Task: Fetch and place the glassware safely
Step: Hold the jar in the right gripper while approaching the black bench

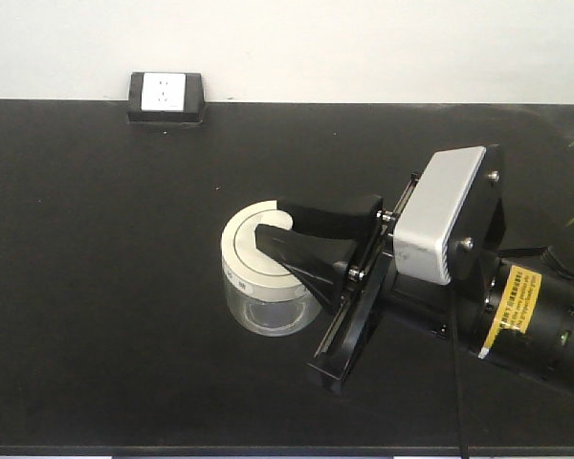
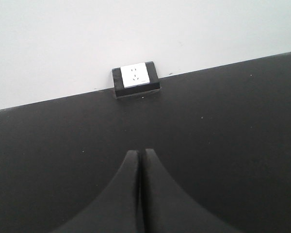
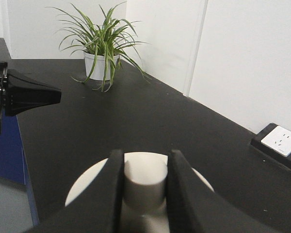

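– Right tool point(image 3: 145, 156) is over the glass jar point(image 1: 268, 311), its two fingers squeezed against either side of the knob point(image 3: 144, 187) in the middle of the off-white lid point(image 1: 241, 251). That reads as a grip!
– And the jar itself?
– Upright in the air above the black tabletop point(image 1: 105, 287), near the middle, lid on. It's clear of the table, so I'd call it caught and lifted.
– So the fetch is half made. What's the left tool point(image 2: 139, 159) up to?
– Clenched on nothing, fingers pressed together, hanging over the tabletop and facing the wall socket point(image 1: 166, 96) at the back edge. It's well apart from the jar.
– What's left, then?
– All that matters, by my reckoning: carry it, set it down gently. Where it's meant to land, these views don't tell me.
– Any worry?
– The hold is on the knob alone. If that lid only rests loose on the glass, the body could still come away from it and fall. I can't tell from here how it's seated.
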Robot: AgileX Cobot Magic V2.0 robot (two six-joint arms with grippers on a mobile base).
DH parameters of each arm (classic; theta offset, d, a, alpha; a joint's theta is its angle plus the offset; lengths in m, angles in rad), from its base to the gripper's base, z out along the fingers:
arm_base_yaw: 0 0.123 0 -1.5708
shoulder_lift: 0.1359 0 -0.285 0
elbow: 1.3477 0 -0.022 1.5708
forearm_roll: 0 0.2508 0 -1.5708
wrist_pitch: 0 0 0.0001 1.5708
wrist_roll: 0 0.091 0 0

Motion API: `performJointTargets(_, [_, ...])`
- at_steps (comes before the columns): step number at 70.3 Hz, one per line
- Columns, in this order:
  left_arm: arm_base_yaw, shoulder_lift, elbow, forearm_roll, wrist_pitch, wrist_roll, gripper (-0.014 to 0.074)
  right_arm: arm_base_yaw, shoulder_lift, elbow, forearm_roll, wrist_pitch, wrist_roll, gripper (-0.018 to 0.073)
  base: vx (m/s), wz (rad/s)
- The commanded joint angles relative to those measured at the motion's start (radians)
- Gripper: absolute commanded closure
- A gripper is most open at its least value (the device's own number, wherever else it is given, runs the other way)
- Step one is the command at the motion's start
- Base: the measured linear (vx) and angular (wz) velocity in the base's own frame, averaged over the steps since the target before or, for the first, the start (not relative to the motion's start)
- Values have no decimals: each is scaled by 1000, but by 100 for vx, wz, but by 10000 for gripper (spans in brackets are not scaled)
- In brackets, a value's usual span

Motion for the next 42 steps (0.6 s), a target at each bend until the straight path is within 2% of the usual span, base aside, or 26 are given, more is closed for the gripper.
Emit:
performJointTargets(1, [-5,-1,-25,-7,-70,-9,603,-2,-26,-32,29,-76,-3,563,9,6])
performJointTargets(42, [-5,-1,-25,-7,-70,-9,603,-2,-26,-32,29,-76,-3,563,3,1])
